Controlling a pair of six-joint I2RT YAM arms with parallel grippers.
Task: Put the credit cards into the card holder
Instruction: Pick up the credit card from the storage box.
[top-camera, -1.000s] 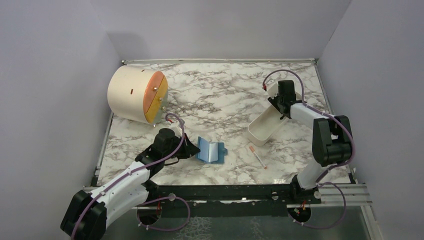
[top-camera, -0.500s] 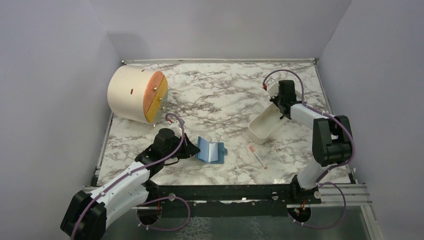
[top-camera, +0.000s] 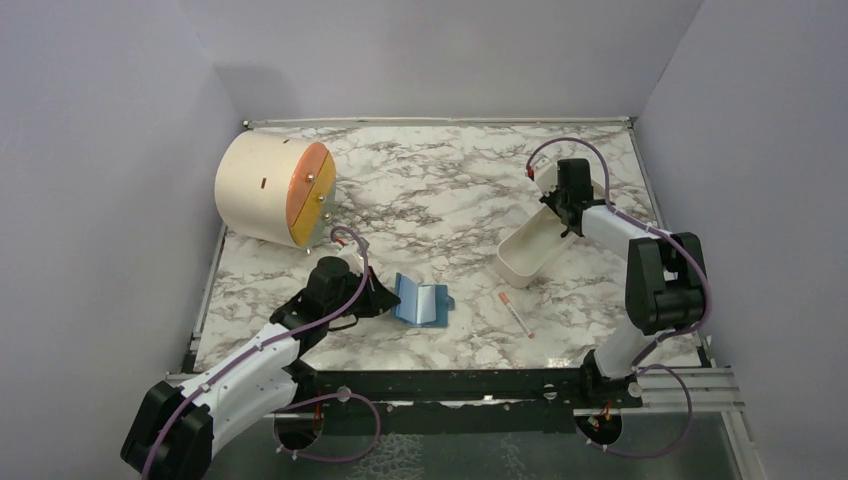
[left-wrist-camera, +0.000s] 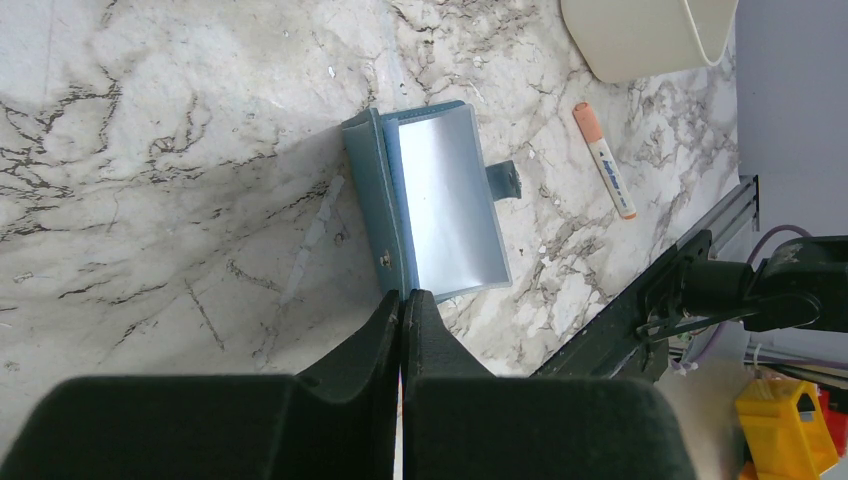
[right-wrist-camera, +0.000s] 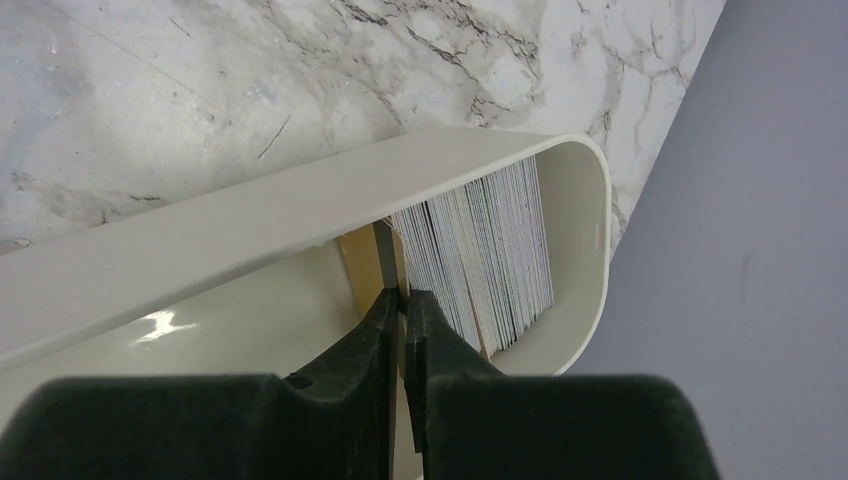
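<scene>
The teal-blue card holder (top-camera: 422, 303) lies open on the marble, its pale blue inside (left-wrist-camera: 445, 205) facing up. My left gripper (left-wrist-camera: 402, 296) is shut on its near edge beside the spine, also seen from above (top-camera: 386, 300). Several credit cards (right-wrist-camera: 490, 250) stand on edge, packed at the far end of a white oblong tray (right-wrist-camera: 300, 215). My right gripper (right-wrist-camera: 403, 296) reaches into that tray (top-camera: 520, 262) and is shut on the frontmost card (right-wrist-camera: 386, 255), a thin grey-and-gold one standing a little apart from the stack. From above, the right gripper (top-camera: 566, 222) hides the cards.
A white-and-orange pen-like stick (top-camera: 515, 313) lies on the table right of the card holder, also in the left wrist view (left-wrist-camera: 605, 160). A large cream drum with an orange face (top-camera: 270, 190) rests at the back left. Grey walls enclose the table.
The right gripper's jaws have closed on the frontmost card in the tray. The left arm and the card holder have not moved.
</scene>
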